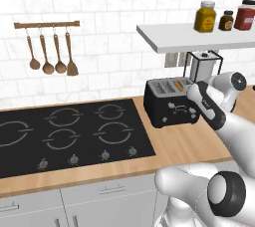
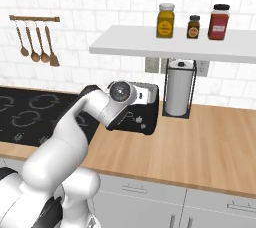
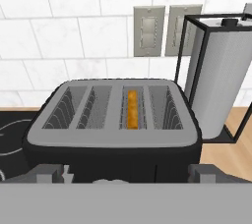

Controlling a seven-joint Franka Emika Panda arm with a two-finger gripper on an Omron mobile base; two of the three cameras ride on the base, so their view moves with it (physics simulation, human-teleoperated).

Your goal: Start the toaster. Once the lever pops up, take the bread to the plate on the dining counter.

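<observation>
Hand view looked down on the toaster [image 3: 113, 120], which filled the middle of the frame with its grey top and four slots. The bread [image 3: 132, 108] sat upright inside the third slot from the left, its orange-brown edge showing just below the slot's rim. To the right of the toaster stood a paper towel roll [image 3: 221, 90] in a black wire holder, close beside it, and two grey wall plates [image 3: 167, 30] hung on the white tiles behind. At the bottom of the frame the two dark fingertips [image 3: 49, 173] stood far apart, one at the lower left and one at the lower right, with the toaster's front edge between them; the gripper [image 3: 125, 176] was fully spread and had hold of nothing.

In the left base view the toaster [image 1: 167, 102] stood at centre right on the wooden worktop [image 1: 184, 146], just right of the black hob [image 1: 69, 131], and the orange crust [image 1: 178, 86] showed in a slot. The arm's hand covered the toaster's right end. Three jars [image 1: 226, 17] stood on the white shelf [image 1: 189, 39] at upper right, and wooden utensils [image 1: 52, 54] hung at upper left.

In the right base view the arm's wrist hid most of the toaster [image 2: 142, 109] at centre frame.
</observation>
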